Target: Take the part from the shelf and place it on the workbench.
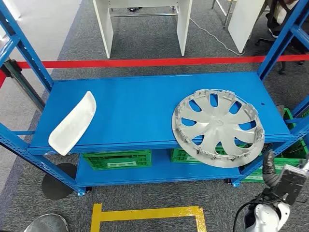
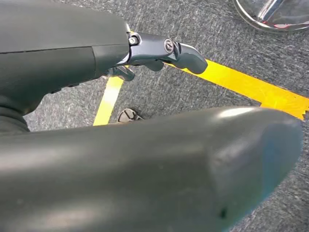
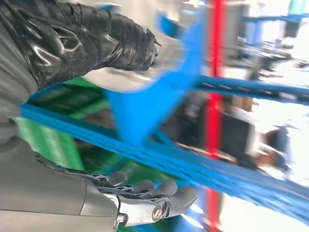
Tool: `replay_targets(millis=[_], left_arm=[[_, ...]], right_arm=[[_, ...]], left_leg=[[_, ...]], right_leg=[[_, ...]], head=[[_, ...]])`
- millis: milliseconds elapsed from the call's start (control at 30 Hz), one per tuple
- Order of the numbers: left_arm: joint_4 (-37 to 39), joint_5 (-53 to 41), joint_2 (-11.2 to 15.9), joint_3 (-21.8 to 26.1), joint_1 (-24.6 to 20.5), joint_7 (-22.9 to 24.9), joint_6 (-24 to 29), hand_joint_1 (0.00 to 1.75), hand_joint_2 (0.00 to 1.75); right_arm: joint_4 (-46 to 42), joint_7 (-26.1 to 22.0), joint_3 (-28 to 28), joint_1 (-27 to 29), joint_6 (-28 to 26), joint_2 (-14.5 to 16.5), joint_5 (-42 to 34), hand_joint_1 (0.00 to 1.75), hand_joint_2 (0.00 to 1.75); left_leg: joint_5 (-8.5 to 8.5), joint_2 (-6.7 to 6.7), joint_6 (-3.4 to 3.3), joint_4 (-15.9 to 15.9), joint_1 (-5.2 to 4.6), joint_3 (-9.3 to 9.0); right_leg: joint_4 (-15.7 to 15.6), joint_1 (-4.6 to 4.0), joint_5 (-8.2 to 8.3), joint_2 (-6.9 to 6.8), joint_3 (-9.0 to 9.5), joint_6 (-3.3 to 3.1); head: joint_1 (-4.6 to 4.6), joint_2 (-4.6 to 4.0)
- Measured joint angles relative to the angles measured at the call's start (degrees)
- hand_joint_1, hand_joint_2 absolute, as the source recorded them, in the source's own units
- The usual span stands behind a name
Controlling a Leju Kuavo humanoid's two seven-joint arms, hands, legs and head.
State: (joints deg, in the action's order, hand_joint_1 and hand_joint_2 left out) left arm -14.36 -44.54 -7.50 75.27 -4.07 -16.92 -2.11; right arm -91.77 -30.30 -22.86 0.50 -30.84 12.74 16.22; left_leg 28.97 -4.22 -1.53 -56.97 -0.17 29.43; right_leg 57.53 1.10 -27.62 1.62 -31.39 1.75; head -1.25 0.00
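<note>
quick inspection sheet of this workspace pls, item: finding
surface: blue shelf top, mostly bare
job's things: silver wheel cover overhanging the front edge at right; white curved part at left front
clutter: green crates on the lower level
hands: right hand low beside the shelf, holding nothing; left hand over the floor, holding nothing
cables: white cable on the carpet behind
surroundings: red tape barrier, yellow floor tape, white table

My right hand is raised at my lower right, fingers extended and apart, holding nothing. My left hand hangs low, empty, fingers apart.
</note>
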Motion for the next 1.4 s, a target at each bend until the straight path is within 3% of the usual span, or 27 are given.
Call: replay_targets(millis=[433, 567, 733, 1033, 1400], left_arm=[[0.3, -4.2, -1.1, 4.0, -0.2, -2.6, -1.3, 0.00, 0.00], [0.3, -5.2, -1.4, 4.8, -0.3, -3.4, -1.9, 0.00, 1.75], [0.4, -6.0, -1.4, 5.1, -0.3, -4.0, -2.6, 0.00, 1.75], [0.4, -7.3, -1.3, 5.1, -0.6, -3.0, -6.0, 0.00, 1.75], [1.1, -9.6, -1.1, 4.8, -0.6, -0.4, -6.4, 0.00, 1.75]], right_arm=[[-21.7, -6.2, 4.5, 0.6, -5.6, 1.0, 6.5, 0.00, 1.75], [-25.6, -7.4, 9.6, 2.2, -6.7, -0.4, 9.7, 0.00, 1.75], [-25.8, -5.2, 16.3, 4.1, -5.9, -5.1, 12.7, 0.00, 1.75], [-20.2, 3.1, 27.3, 5.5, -0.9, -15.0, 17.2, 0.00, 1.75], [-10.4, 14.5, 39.3, 6.1, 5.0, -26.6, 24.8, 0.00, 1.75]], left_leg=[[0.00, 0.00, 0.00, 0.0, 0.00, 0.02], [0.01, 0.01, 0.00, 0.0, 0.00, 0.02], [0.01, 0.00, 0.00, 0.0, -0.01, 0.04], [0.00, 0.00, 0.00, 0.0, -0.01, 0.04], [0.01, 0.00, -0.01, 0.0, -0.01, 0.07]], right_leg=[[0.0, 0.00, 0.00, 0.00, 0.00, 0.00], [0.0, 0.00, -0.01, 0.02, -0.02, 0.00], [0.0, 0.01, -0.01, 0.01, -0.01, 0.00], [0.0, 0.01, 0.00, 0.00, -0.02, 0.00], [0.0, 0.02, -0.01, 0.00, -0.04, 0.00]], head=[[-0.01, 0.00], [-0.01, 0.00], [-0.02, 0.00], [-0.01, 0.00], [-0.02, 0.00]])
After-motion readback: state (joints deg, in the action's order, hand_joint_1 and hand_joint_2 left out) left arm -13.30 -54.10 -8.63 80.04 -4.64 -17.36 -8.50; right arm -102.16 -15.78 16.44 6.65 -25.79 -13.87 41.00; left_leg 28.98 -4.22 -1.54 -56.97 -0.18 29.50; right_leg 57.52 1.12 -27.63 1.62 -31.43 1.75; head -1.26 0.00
